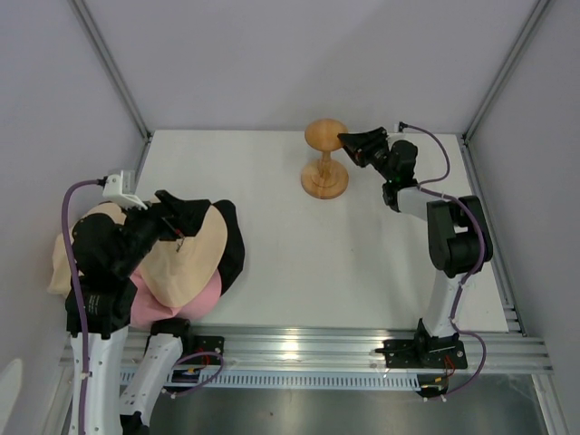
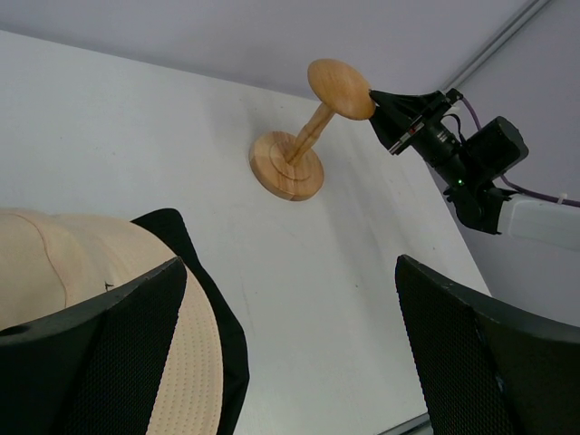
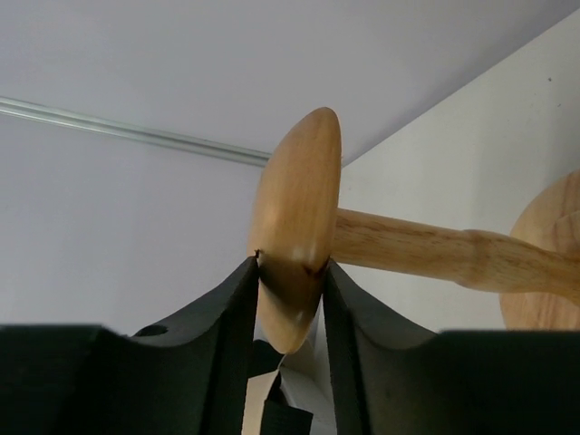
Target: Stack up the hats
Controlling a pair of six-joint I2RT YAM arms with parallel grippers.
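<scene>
Left gripper point(image 2: 290, 265) jaws wide apart, above the hats heaped at near-left table point(image 1: 317, 263) edge. Cream hat point(image 1: 195, 258) on top, soft and slumped; pink hat point(image 1: 204, 299) under its near side; black hat point(image 1: 234, 249) poking out right. Right gripper point(image 3: 290, 267) pinches wooden stand point(image 1: 324, 168) top rim, right side.

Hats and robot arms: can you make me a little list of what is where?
hats: cream hat on top, pink hat and black hat peeking out under it
pile place: left near part of the table
wooden stand: far middle of the table
left end effector: open, above the cream hat
right end effector: shut on the wooden stand's round top
</scene>
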